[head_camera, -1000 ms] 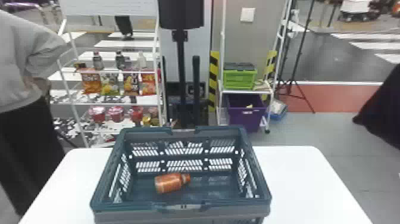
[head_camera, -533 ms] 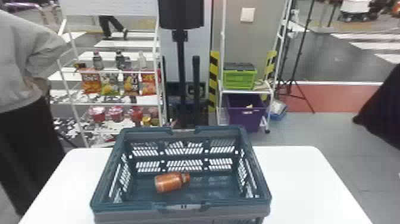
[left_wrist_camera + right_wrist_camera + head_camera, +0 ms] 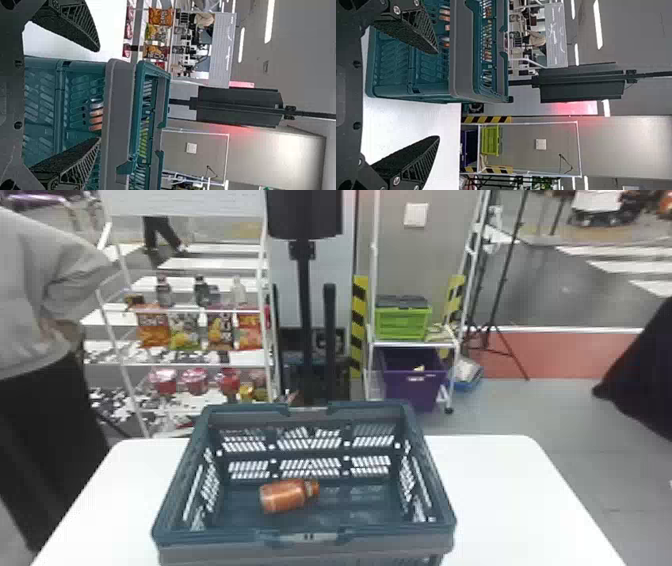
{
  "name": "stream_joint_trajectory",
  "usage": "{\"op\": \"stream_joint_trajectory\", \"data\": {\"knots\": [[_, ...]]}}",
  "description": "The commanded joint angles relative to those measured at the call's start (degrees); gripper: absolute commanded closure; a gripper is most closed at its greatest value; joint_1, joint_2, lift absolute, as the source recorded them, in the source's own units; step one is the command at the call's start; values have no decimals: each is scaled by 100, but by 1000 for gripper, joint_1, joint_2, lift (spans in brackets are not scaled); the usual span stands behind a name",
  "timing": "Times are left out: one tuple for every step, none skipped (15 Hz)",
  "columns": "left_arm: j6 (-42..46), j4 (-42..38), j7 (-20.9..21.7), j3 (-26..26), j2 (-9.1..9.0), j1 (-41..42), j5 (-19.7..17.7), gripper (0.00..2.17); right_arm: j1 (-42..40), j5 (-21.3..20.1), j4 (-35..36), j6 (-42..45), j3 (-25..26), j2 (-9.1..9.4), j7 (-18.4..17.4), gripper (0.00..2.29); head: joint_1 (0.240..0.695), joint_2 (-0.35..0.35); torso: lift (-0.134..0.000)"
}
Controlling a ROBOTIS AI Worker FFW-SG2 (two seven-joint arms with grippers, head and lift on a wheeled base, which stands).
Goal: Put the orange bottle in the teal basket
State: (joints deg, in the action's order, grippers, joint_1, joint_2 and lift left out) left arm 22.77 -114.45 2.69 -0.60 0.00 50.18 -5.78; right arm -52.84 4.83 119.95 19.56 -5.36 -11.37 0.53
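Note:
The orange bottle (image 3: 283, 495) lies on its side on the floor of the teal basket (image 3: 308, 542), left of its middle, cap end to the right. In the left wrist view, orange parts of the bottle (image 3: 96, 118) show through the slots of the basket (image 3: 119, 118). My left gripper (image 3: 99, 95) is open outside the basket, nothing between its fingers and the basket wall beyond them. My right gripper (image 3: 439, 95) also stands open and holds nothing; in the right wrist view the basket (image 3: 463, 59) is beyond its fingers, with white table beside it.
The basket stands on a white table (image 3: 505, 500). Behind are a rack with snack bags (image 3: 152, 327), a black stand (image 3: 303, 290), and a shelf with a green crate (image 3: 402, 321) and a purple bin (image 3: 414, 382). A person stands at the left edge.

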Motion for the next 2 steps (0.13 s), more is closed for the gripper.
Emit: {"op": "stream_joint_trajectory", "data": {"knots": [[29, 37, -32, 43, -15, 0, -2, 87, -24, 0, 2, 16, 0, 3, 0, 130, 499, 0, 0], [29, 45, -32, 43, -15, 0, -10, 87, -42, 0, 2, 69, 0, 3, 0, 130, 499, 0, 0]]}}
